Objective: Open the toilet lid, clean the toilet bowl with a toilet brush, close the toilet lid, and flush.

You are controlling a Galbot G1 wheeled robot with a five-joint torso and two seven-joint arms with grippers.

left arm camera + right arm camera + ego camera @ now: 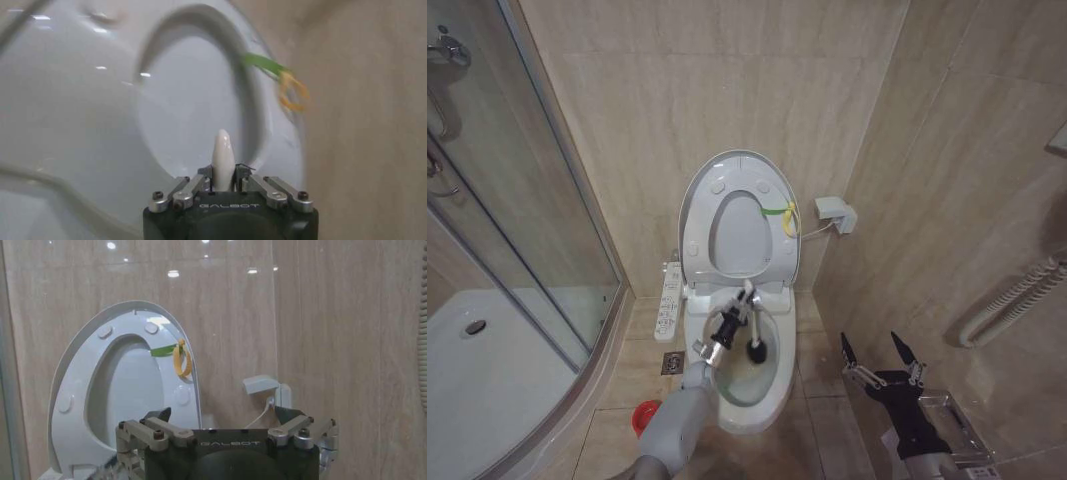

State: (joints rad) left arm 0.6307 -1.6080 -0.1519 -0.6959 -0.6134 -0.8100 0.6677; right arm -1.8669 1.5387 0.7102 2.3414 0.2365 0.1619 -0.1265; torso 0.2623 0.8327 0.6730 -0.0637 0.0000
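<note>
Step in hand: scrubbing. The large white glossy plastic toilet lid point(739, 215) stands raised above the white ceramic toilet bowl point(772, 385). The left gripper point(737, 312), over the bowl, clamps the thin white-handled, black-headed toilet brush point(755, 345), head inside the bowl. The right gripper point(879, 357) waits beside the bowl, fingers wide. Next probably requires further scrubbing of the toilet bowl.

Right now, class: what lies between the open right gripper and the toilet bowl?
In the head view, only bare beige floor tiles separate the right gripper from the toilet bowl; the left gripper holds the toilet brush over the bowl.
</note>
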